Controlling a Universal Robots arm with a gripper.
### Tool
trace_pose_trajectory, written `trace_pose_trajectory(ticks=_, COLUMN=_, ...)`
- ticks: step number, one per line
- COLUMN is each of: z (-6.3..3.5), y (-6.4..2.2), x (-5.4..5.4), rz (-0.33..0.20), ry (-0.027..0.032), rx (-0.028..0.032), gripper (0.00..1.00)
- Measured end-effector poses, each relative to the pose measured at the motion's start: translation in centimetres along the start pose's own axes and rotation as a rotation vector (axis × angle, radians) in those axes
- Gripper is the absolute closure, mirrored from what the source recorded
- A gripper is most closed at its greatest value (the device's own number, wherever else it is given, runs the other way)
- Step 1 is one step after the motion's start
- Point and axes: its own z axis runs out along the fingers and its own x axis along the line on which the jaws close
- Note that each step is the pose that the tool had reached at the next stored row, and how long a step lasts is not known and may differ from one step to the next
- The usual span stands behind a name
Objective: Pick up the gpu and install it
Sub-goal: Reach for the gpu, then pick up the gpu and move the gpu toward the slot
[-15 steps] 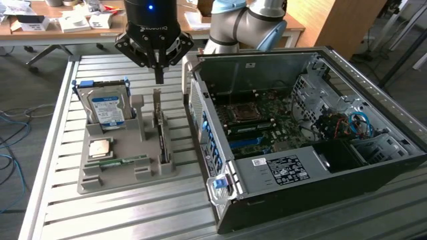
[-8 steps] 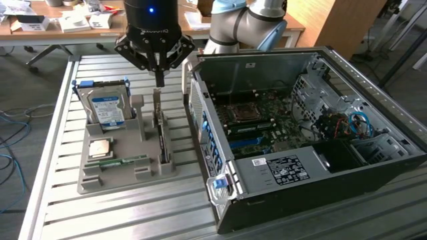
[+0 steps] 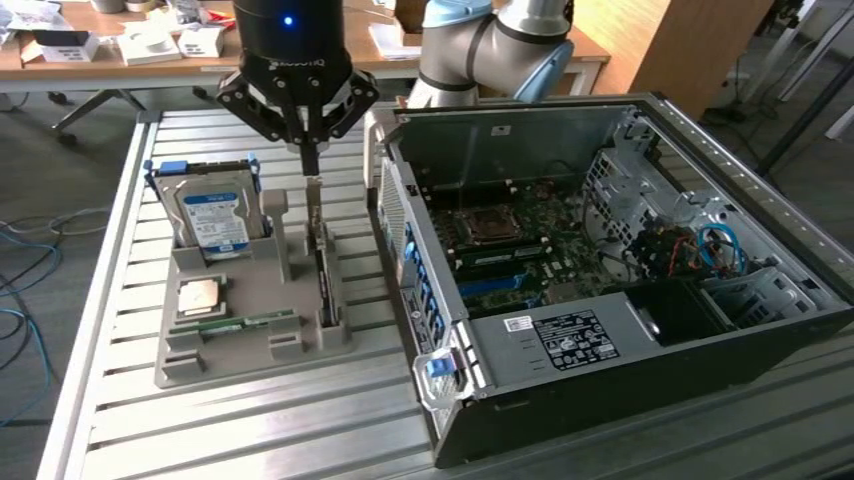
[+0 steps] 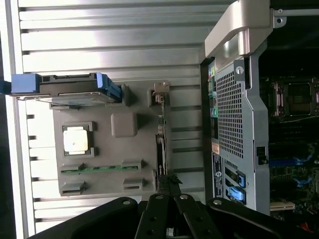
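We are observing the gripper (image 3: 310,160) hanging directly over the gray holder (image 3: 254,352), with its fingers drawn narrow, almost together, just above the upper end of the gpu (image 3: 320,255); we cannot tell whether the pads are touching the card. The gpu is standing on edge in the holder's long slot, and we are judging that this upright stance is offering a thin edge for a narrow pinch from above. The holder is sitting just beside the open computer case (image 3: 407,230), which is lying on its side so that the motherboard (image 3: 514,235) is facing upward. The exterior view is giving us the height relation between fingers and card, plus the hard drive (image 3: 214,215) upright in its own bay. The wrist view is giving us the alignment instead: the gpu (image 4: 160,144) is appearing as a dark line running straight toward the gripper (image 4: 167,191), with the processor (image 4: 76,139) lying flat and the green memory stick (image 4: 99,169) standing on edge in the holder.
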Motion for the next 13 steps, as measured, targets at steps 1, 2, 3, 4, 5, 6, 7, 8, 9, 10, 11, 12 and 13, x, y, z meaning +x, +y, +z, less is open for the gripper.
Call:
trace_pose_trajectory(ticks=1, z=0.03, y=0.0, x=0.04, rz=0.0, ry=-0.0002, rx=-0.0001, gripper=0.89)
trace_pose_trajectory(ticks=2, z=0.04, y=-0.01, x=0.1, rz=0.0, ry=-0.0001, rx=0.0, gripper=0.89)
trace_pose_trajectory(ticks=3, z=0.04, y=-0.01, x=0.16, rz=0.0, ry=0.0, rx=0.0002, gripper=0.89)
trace_pose_trajectory(ticks=4, z=0.05, y=-0.02, x=0.19, rz=0.0, ry=0.0001, rx=0.0002, gripper=0.89)
trace_pose_trajectory(ticks=5, z=0.05, y=-0.02, x=0.22, rz=0.0, ry=0.0, rx=0.0002, gripper=0.89)
trace_pose_trajectory(ticks=6, z=0.05, y=-0.02, x=0.22, rz=0.0, ry=0.0, rx=0.0001, gripper=0.89)
trace_pose_trajectory(ticks=7, z=0.05, y=-0.02, x=0.22, rz=0.0, ry=0.0, rx=0.0001, gripper=0.89)
trace_pose_trajectory(ticks=8, z=0.05, y=-0.02, x=0.23, rz=0.0, ry=0.0, rx=0.0001, gripper=0.89)
trace_pose_trajectory(ticks=9, z=0.05, y=-0.02, x=0.23, rz=0.0, ry=0.0, rx=0.0001, gripper=0.89)
trace_pose_trajectory(ticks=10, z=0.05, y=-0.02, x=0.23, rz=0.0, ry=0.0001, rx=0.0001, gripper=0.89)
trace_pose_trajectory(ticks=11, z=0.05, y=-0.02, x=0.23, rz=0.0, ry=0.0, rx=0.0001, gripper=0.89)
trace_pose_trajectory(ticks=12, z=0.05, y=-0.02, x=0.23, rz=0.0, ry=0.0, rx=0.0001, gripper=0.89)
trace_pose_trajectory(ticks=13, z=0.05, y=-0.02, x=0.23, rz=0.0, ry=0.0, rx=0.0001, gripper=0.89)
